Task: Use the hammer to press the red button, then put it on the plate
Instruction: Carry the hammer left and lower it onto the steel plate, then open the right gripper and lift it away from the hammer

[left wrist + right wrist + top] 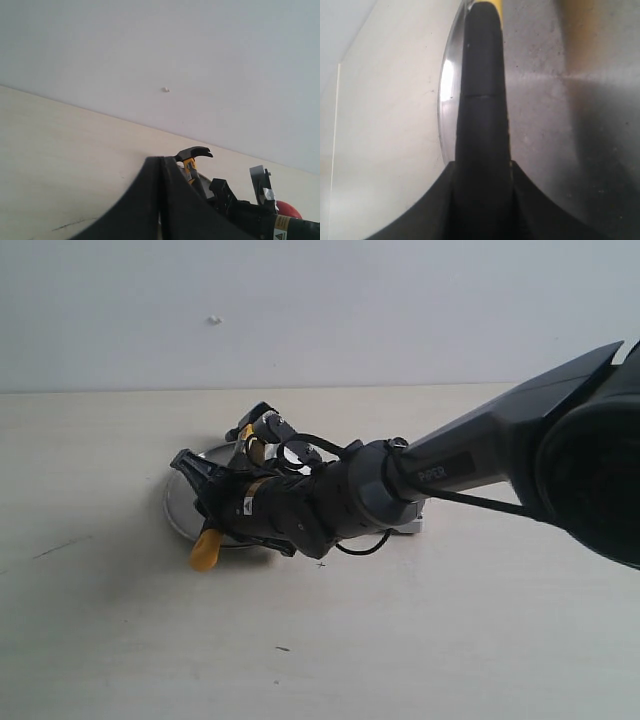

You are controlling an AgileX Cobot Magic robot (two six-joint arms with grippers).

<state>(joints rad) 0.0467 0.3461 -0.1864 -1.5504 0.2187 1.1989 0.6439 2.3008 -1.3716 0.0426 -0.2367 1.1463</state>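
The right claw point(222, 498) grips the hammer point(482, 100) by its handle over the plate point(545, 100), head toward 1 o'clock; we judge this positions it for release inside the rim. The left claw point(160, 170) is closed, empty. The red button point(288, 209) sits at the plate's 3 o'clock.

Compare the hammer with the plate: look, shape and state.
The hammer is black and yellow with a dark head; the plate is shiny silver. The hammer is long and narrow; the plate is round and wider. The hammer is clamped in the right gripper over the plate; the plate lies flat on the table, ungripped. Shared: both sit at the same spot, the hammer's yellow end overhanging the plate's rim.
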